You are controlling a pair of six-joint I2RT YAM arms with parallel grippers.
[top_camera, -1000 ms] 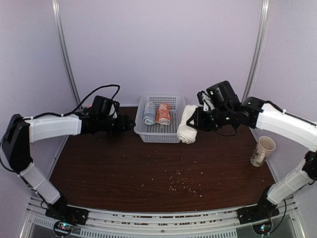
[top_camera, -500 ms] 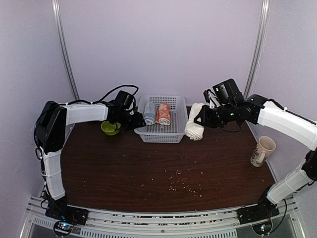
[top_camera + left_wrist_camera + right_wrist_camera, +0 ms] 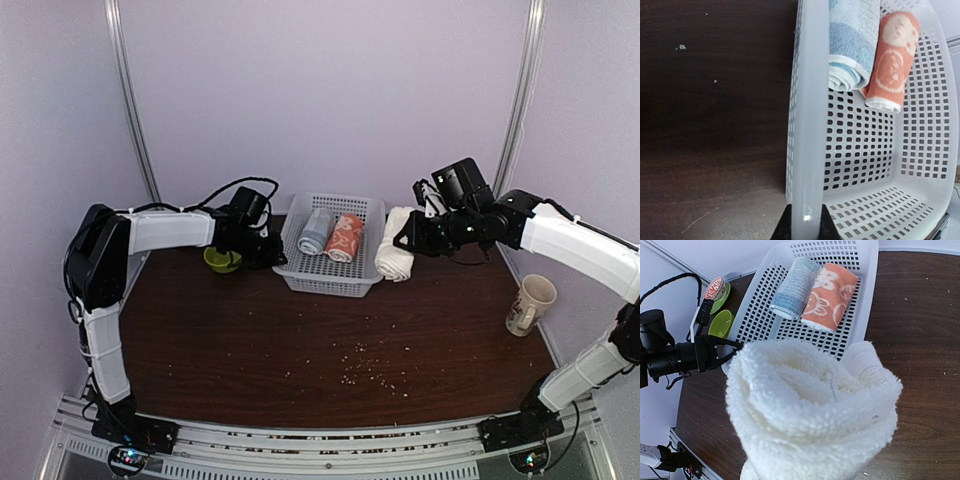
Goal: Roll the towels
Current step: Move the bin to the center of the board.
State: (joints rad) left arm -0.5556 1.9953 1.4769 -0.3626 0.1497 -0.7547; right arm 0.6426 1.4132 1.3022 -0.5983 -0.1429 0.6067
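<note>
Currently left gripper (image 3: 805, 226) is clenched on the basket (image 3: 330, 282) at its left rim, with fingers (image 3: 784, 227) either side of the plastic edge in the wrist view. Right gripper (image 3: 408, 242) is grasping the cream towel (image 3: 395, 258), already rolled, hanging just outside the basket's right wall. Orange towel (image 3: 345, 237) is rolled and lying inside the basket at the far end, touching the grey-blue roll (image 3: 317, 230) on its left. Risks as I see them: cream roll is fat and loosely wound — could snag the right wall going in, or unwind on release. Bare floor is the near half of the basket; a drop at the far end lands on the orange roll. Left pinch could also tip or drag the basket — and the green bowl (image 3: 222, 260) sits just left of it.
</note>
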